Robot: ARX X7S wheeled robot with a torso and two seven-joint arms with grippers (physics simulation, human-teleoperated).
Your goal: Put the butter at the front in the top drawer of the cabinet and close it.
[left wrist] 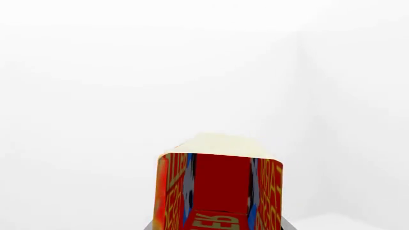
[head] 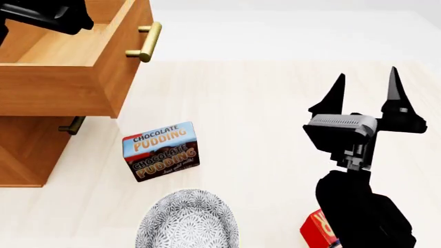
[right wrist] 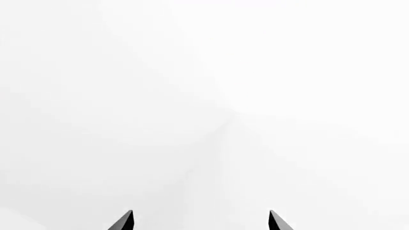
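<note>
Red-and-yellow butter box (left wrist: 217, 191) between the left gripper's jaws (close against the wrist camera), right gripper (head: 365, 90) wide open, empty.

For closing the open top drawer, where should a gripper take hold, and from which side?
The brass bar handle on the top drawer: it stands off the front on two posts, leaving finger room behind. Approach from the front, leftward in the head view, jaws spanning the bar.

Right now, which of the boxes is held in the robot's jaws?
The red box with yellow lettering, filling the left wrist view. The blue-and-brown chocolate pudding box lies untouched on the white tabletop.
</note>
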